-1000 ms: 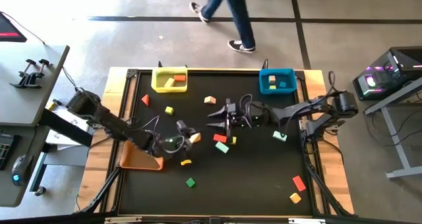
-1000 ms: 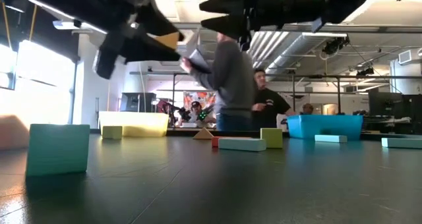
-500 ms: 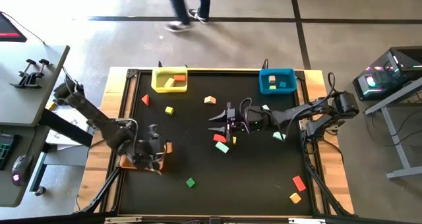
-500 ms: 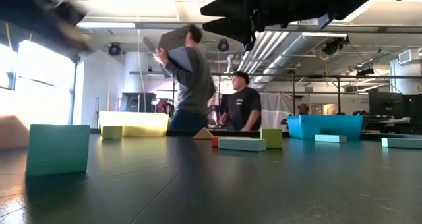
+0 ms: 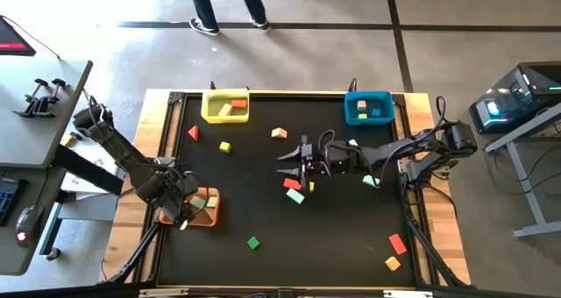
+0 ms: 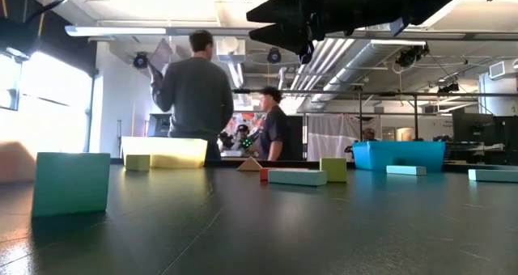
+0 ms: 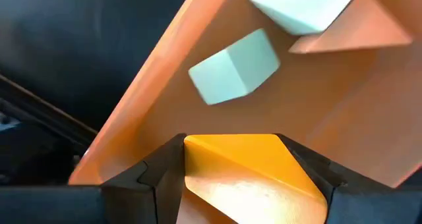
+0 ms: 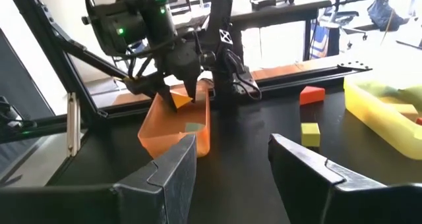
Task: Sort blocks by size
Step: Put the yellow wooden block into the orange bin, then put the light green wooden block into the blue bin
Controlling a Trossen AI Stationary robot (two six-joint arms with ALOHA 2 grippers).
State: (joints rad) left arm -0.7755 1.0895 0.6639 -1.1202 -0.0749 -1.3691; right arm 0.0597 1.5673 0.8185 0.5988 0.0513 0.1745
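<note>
My left gripper (image 5: 183,217) is at the table's left edge, over the orange bin (image 5: 203,216), shut on a yellow wedge block (image 7: 241,161). It also shows in the right wrist view (image 8: 178,97). Two mint blocks (image 7: 234,72) lie on the bin's floor. My right gripper (image 5: 286,162) hovers open and empty above the table's middle, just far of a red and a mint block (image 5: 294,191). Other blocks lie scattered: a green one (image 5: 253,242), a yellow cube (image 5: 224,146), a red wedge (image 5: 193,133), a tan wedge (image 5: 279,133). My left gripper pinches the yellow wedge block by two opposite sides (image 7: 198,151) between its two fingers. The fingers come from above, pointing down (image 8: 186,85). The block hangs clear above the orange bin's floor (image 7: 310,112).
A yellow bin (image 5: 225,106) and a blue bin (image 5: 367,107) stand at the far edge with blocks inside. A mint block (image 5: 372,181), a red block (image 5: 397,243) and a yellow block (image 5: 392,263) lie on the right. People stand beyond the far edge (image 6: 193,93).
My left gripper has gone from near the table's middle toward the left edge with the yellow block, and now hangs over the orange bin. My right gripper has kept still. A person behind the table has walked toward the left.
</note>
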